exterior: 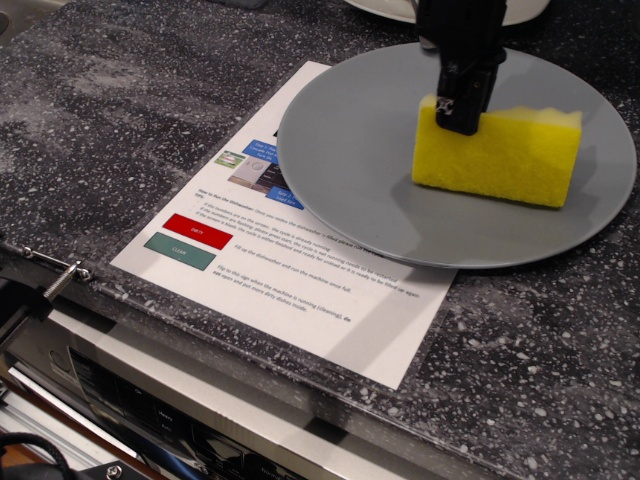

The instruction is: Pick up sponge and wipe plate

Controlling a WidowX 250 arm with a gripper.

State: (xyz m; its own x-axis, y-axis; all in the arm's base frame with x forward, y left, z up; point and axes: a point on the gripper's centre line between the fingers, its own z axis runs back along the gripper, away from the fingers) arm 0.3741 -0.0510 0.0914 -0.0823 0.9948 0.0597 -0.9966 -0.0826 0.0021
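While gripper [458, 118] pinches sponge [500, 155] at its left end on plate [350, 150], foam prob. light, soft. Grip off-centre; contact w/ plate unclear.

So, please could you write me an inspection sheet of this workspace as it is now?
Surface: dark speckled stone counter, bare on the left.
Job's things: yellow sponge on the right half of the grey plate.
Clutter: printed paper sheet partly under the plate; edge of a white dish at the top.
Grippers: black pincer closed on the sponge's left end, pressing from above.
Cables: dark cable at the bottom left corner.
Surroundings: appliance control panel below the counter edge; metal clamp at the left edge.
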